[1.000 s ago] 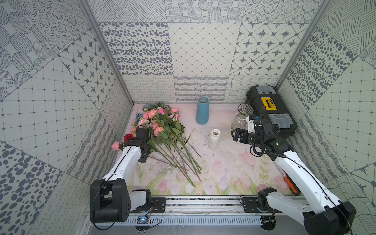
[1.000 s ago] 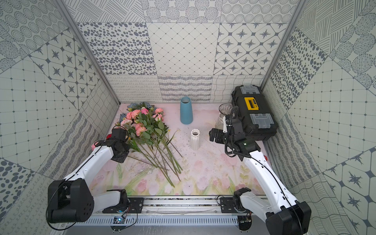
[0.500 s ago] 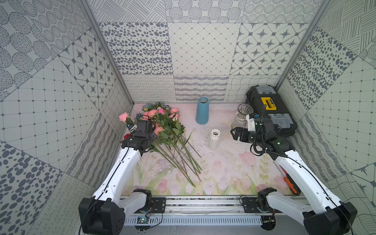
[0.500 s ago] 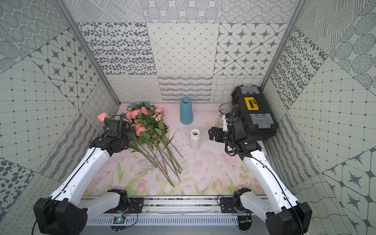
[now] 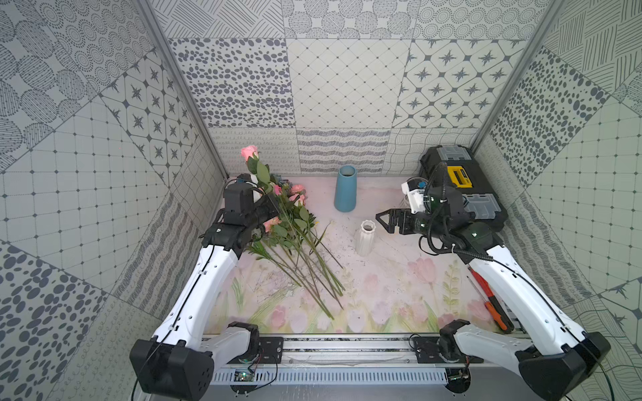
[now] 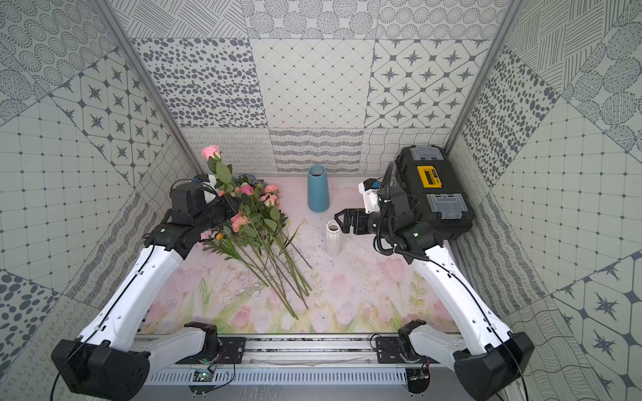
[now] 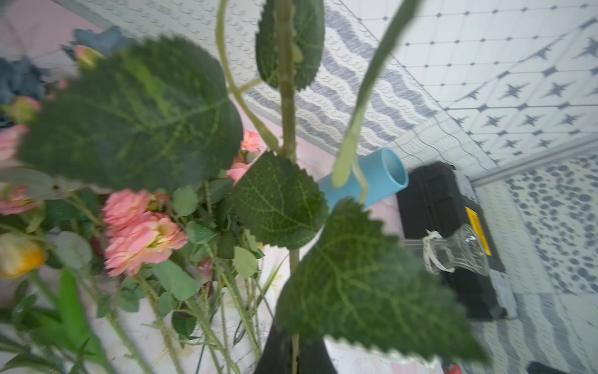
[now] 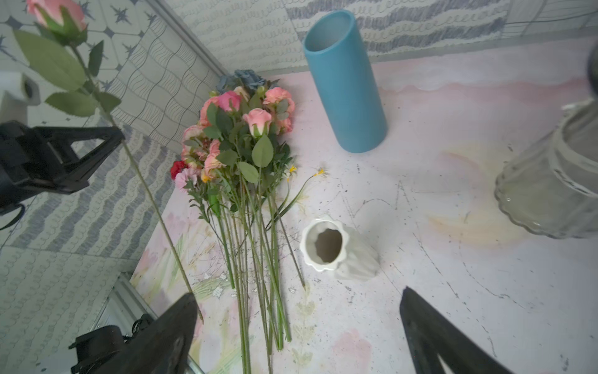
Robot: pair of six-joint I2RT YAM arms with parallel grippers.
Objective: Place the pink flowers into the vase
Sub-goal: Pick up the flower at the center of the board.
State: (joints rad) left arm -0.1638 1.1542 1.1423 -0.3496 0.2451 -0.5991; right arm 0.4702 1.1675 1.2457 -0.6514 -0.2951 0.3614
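Overhead, grey-patterned tile walls closed three sides of a scuffed tulip-print mat. The left gripper, jaws clamped together, held one pink rose by its stem, bloom high over the other pink flowers heaped on the mat's left side. The right gripper hung spread wide and empty just beside the white vase; a blue vase stood near the back wall.

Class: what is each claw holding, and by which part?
Left claw grips one long green-stemmed pink rose around mid-stem; right claw is open, empty.
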